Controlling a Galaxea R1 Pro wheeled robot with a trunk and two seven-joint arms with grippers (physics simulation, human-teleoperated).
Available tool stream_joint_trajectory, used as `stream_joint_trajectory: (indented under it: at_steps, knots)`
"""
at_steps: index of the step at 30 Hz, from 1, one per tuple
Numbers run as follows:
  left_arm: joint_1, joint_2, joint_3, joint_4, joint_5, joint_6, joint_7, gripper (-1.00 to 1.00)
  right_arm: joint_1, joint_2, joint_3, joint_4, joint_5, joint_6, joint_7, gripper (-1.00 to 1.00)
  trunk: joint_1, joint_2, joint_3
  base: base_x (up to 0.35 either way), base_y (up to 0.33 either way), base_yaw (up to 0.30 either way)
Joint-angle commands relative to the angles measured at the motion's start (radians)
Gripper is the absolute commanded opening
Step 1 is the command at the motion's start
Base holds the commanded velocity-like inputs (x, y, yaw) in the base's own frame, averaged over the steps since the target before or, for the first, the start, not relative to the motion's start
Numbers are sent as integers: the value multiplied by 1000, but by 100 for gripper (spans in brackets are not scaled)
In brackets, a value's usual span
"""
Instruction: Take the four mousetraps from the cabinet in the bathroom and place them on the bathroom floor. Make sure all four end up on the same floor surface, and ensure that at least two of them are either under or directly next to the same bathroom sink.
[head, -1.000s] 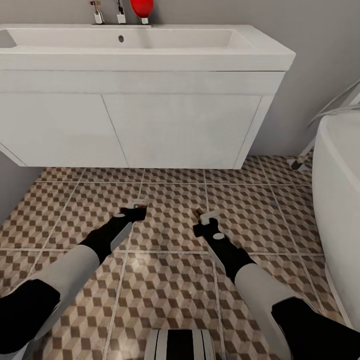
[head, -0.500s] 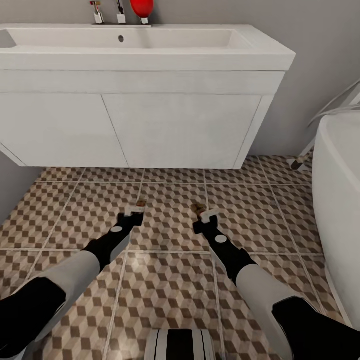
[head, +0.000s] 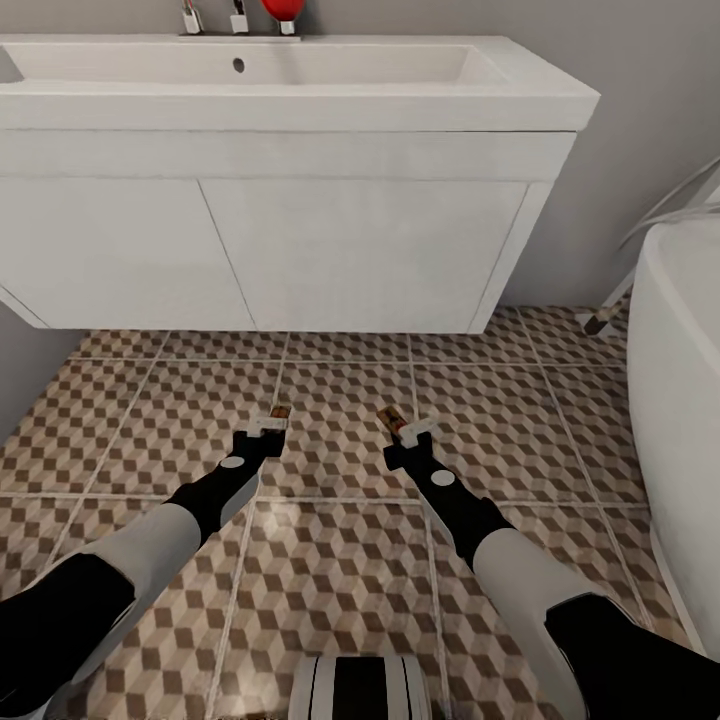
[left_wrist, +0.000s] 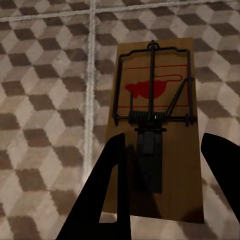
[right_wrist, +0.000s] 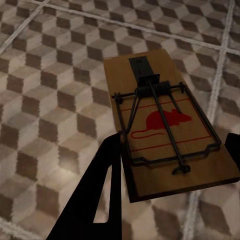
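Location type: domestic bathroom. Identifying features: a wide white rectangular shallow basin (head: 300, 75) formed in one piece with a white boxy wall-hung vanity unit (head: 280, 250) with flat doors; chrome tap fittings (head: 215, 17) at the basin's rear edge; the curved white rim of a bathtub (head: 675, 330) beside the vanity; a plain grey wall (head: 620, 120); a floor of large square tiles with a brown-and-beige cube pattern and pale grout lines (head: 340, 560).
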Motion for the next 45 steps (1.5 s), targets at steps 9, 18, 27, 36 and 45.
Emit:
stream_joint_trajectory:
  at_steps: [9, 18, 27, 36, 45]
  knots:
    - [0, 1, -9, 0, 7, -3, 6, -100, 0, 0, -1, 1, 7, -3, 1, -100, 1, -1, -23, 0, 0, 0]
    - [0, -2, -11, -1, 7, -3, 6, -100, 0, 0, 0, 1, 6, -3, 1, -100, 5, -3, -72, 0, 0, 0]
    - [0, -7, -12, -1, 7, -3, 6, -100, -1, 0, 0, 1, 7, -3, 1, -100, 9, -5, -121, 0, 0, 0]
    - [0, -9, -12, -1, 7, -3, 6, -100, 0, 0, 1, 1, 7, -3, 1, -100, 13, -7, -170, 0, 0, 0]
    - [0, -19, -12, -2, 7, -3, 6, -100, -1, 0, 2, 1, 5, -4, 1, -100, 17, -9, -220, 0, 0, 0]
